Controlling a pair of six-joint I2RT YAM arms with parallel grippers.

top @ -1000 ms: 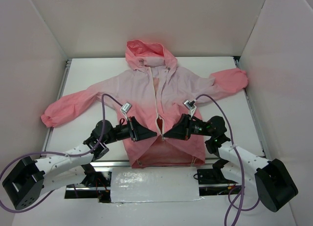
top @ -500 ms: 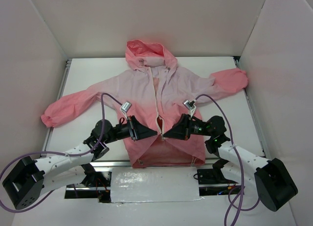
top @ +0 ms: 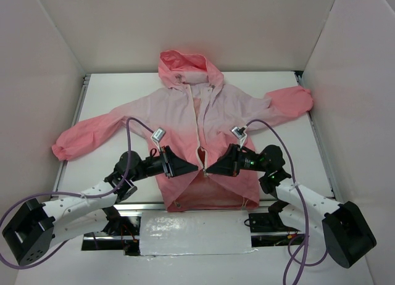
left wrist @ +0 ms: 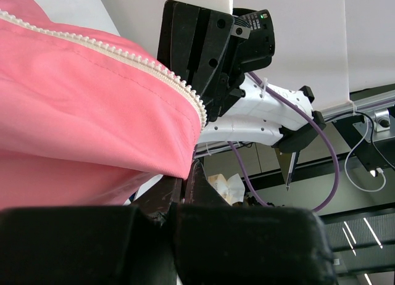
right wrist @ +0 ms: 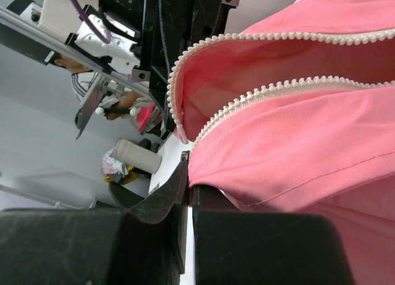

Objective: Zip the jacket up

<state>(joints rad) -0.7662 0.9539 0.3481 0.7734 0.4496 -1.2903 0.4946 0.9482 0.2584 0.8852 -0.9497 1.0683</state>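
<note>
So, both arms are working the lower front of the jacket (top: 185,112), which lies flat on the table (top: 111,94), front up. The left gripper (top: 192,168) and right gripper (top: 210,169) point at each other, tips nearly meeting, with the zipper (top: 199,121) line running right between them.

Left wrist view: the left gripper (left wrist: 185,174) is pinched shut on the coral fabric just under the zipper teeth (left wrist: 123,53), and the other arm's head sits straight ahead of it. Right wrist view is the mirror of that: the right gripper (right wrist: 187,168) is clamped on its own front panel, with two rows of zipper teeth (right wrist: 278,87) curving apart just beyond its fingertips, so the front is open at this spot.

The bit that matters, I reckon: the zipper's long axis runs crosswise to both grippers, away from the arm bases toward the hood (top: 185,63), with the hem (top: 210,205) on the base side of the tips. Each pincer has one edge and neither is nearer. The two edges need bringing together between the tips. I can't really make out the slider in any view.
</note>
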